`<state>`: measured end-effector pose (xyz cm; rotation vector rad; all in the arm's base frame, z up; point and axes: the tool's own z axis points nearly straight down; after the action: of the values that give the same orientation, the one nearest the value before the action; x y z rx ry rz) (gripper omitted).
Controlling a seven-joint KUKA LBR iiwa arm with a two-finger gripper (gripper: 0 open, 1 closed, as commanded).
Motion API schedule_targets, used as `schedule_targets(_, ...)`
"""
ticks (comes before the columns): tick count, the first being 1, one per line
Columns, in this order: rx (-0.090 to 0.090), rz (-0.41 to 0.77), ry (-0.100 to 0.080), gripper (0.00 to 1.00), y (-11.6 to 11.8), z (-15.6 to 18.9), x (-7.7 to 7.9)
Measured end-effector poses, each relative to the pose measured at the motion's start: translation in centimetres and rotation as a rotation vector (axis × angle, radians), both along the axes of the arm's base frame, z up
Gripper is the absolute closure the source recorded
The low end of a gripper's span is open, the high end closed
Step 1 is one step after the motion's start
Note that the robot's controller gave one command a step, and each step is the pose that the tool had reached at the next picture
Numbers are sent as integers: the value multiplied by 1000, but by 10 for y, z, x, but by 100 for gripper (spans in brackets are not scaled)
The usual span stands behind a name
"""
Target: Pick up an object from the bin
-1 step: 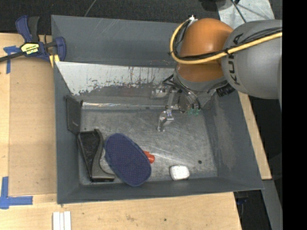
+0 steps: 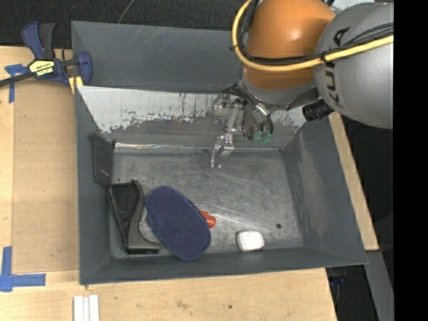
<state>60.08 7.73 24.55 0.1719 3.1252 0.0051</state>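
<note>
Orange cover (image 2: 287,29) on the wrist sat above the gripper (image 2: 224,146), which hung by the bin's (image 2: 200,52) back wall over bare floor; whether it was open or closed could not be told. Well apart, toward the front wall from it, lay a white block (image 2: 251,240), blue pad (image 2: 177,221), red bit (image 2: 209,221) and black case (image 2: 127,219).

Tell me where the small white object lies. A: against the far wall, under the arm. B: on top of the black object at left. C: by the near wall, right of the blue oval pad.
C: the small white object lies by the bin's near wall, right of the blue oval pad.
</note>
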Motion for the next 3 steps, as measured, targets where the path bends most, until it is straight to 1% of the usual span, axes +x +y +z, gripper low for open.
schedule_targets(1,-3,132,16,0,36,-116,-3)
schedule_targets(2,-1,89,0,0,54,-23,-27)
schedule_targets(3,-7,506,-26,0,68,-153,-96)
